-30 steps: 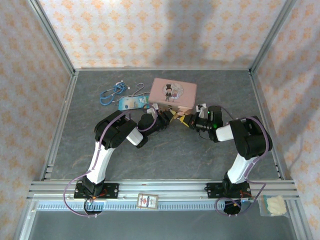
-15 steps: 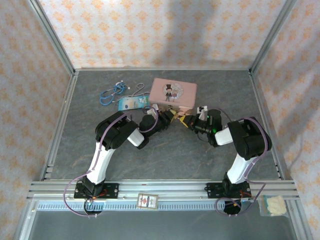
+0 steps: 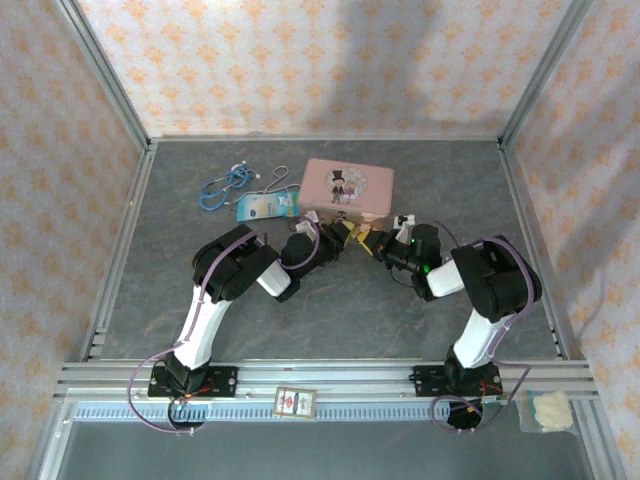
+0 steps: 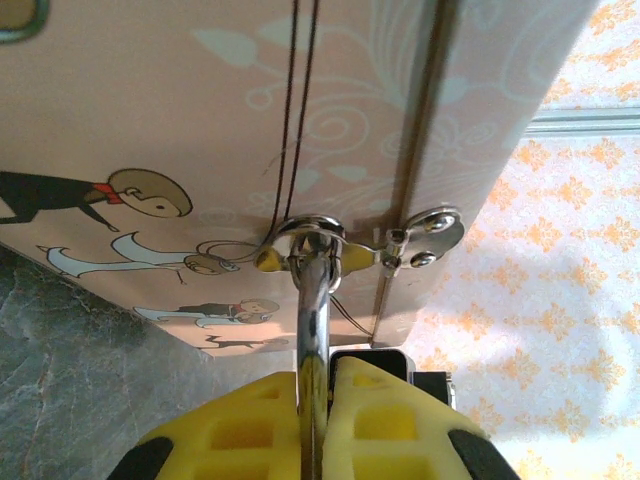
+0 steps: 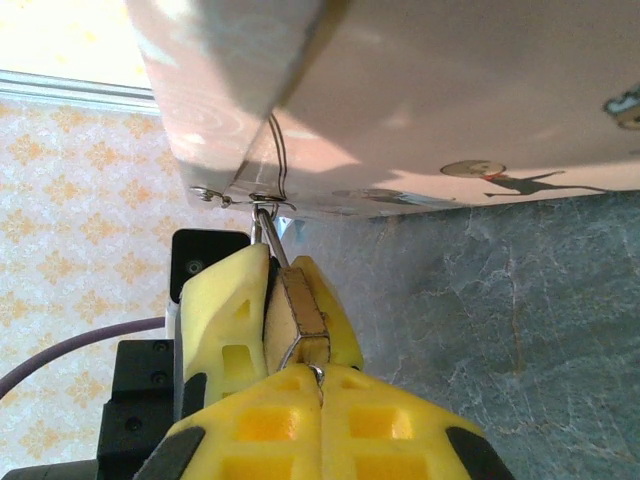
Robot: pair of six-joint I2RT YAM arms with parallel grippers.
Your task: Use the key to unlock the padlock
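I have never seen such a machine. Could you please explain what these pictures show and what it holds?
These are robot arms, a left arm and a right arm, bolted to a grey table. One picture looks down from above; the other two come from a camera on each wrist. On the table lie a pink tin, a blue cord and a small card. The left claw is shut on a small padlock hooked on the tin's latch. The right claw is shut too, pinching a tiny metal piece, apparently the key, at the padlock's base.
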